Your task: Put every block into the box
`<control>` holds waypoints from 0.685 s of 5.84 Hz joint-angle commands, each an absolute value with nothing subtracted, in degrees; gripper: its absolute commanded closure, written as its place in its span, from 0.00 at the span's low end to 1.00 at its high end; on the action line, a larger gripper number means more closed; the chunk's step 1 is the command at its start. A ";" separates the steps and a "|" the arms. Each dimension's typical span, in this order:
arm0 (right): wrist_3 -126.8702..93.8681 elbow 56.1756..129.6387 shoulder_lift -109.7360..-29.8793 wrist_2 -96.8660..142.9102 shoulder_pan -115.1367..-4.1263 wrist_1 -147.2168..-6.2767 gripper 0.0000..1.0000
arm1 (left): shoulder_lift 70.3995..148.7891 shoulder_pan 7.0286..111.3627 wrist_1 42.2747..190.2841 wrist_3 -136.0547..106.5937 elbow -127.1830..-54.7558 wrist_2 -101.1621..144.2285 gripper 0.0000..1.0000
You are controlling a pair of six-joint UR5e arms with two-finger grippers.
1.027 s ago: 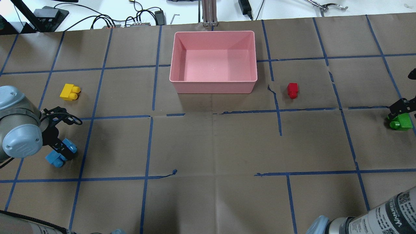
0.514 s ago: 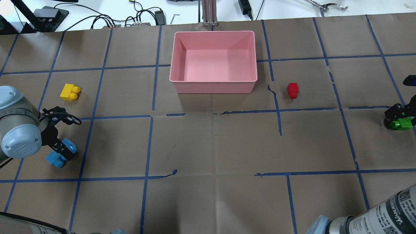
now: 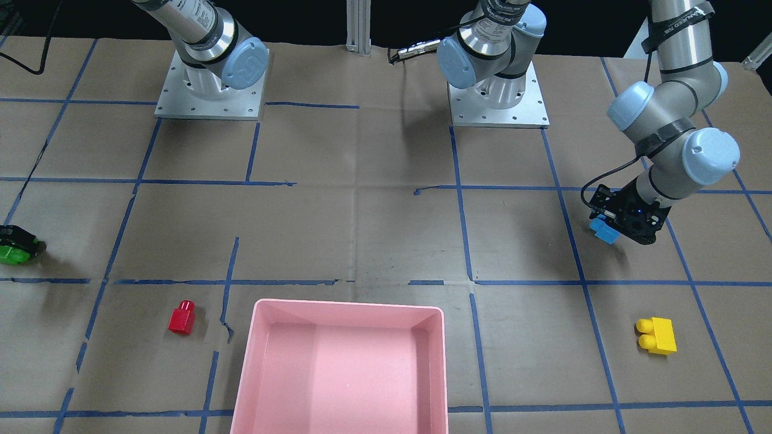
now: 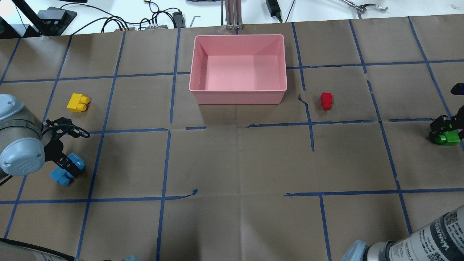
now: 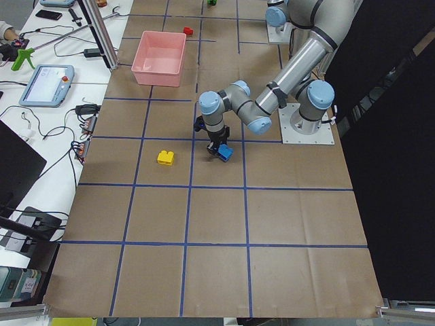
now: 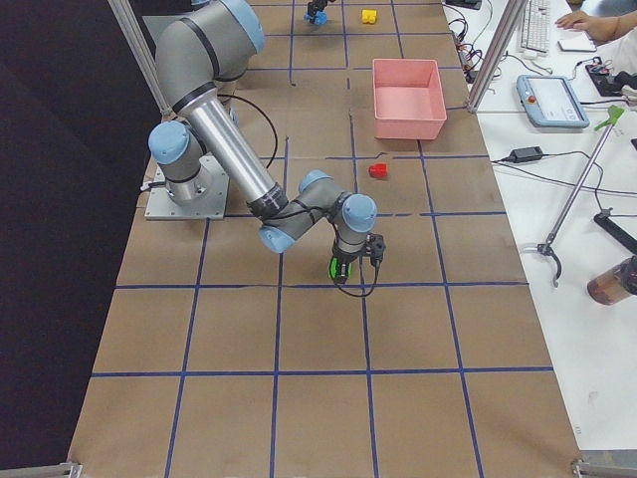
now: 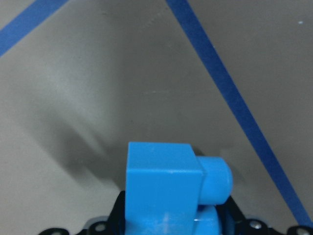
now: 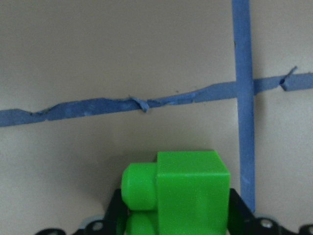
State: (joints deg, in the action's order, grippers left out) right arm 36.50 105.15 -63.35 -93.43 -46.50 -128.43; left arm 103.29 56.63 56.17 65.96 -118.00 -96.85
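Observation:
My left gripper (image 4: 69, 167) is shut on the blue brick (image 4: 65, 173), at the table's left side; the left wrist view shows the blue brick (image 7: 164, 191) between the jaws, a little above the paper. My right gripper (image 4: 444, 131) is closing on the green brick (image 4: 448, 138) at the far right edge; the green brick (image 8: 190, 191) fills the bottom of the right wrist view. The yellow brick (image 4: 78, 103) lies left of the pink box (image 4: 237, 90). The red brick (image 4: 326, 100) lies right of the box. The box holds nothing.
Brown paper with blue tape lines covers the table. A metal post (image 4: 233, 14), cables and tools sit beyond the far edge behind the box. The two arm bases (image 3: 208, 90) stand at the robot's side.
The left gripper with the blue brick has risen slightly. The right gripper has lowered slightly at the green brick. The yellow and red bricks and the box have not moved.

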 commanded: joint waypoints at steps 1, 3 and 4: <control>36.39 104.86 -63.54 -93.43 -46.49 -128.50 0.45 | 104.23 60.79 71.98 60.24 -104.67 -92.75 1.00; 36.13 104.24 -64.42 -93.95 -46.49 -128.06 0.48 | 107.30 73.14 77.77 43.50 -93.12 -91.67 1.00; 34.03 103.02 -66.77 -95.00 -46.93 -126.58 0.48 | 108.97 79.04 78.39 32.98 -89.34 -91.50 1.00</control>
State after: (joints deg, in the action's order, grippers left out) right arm 35.52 103.97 -64.97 -94.18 -46.62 -127.66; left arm 107.42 73.06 77.20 42.68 -93.54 -91.73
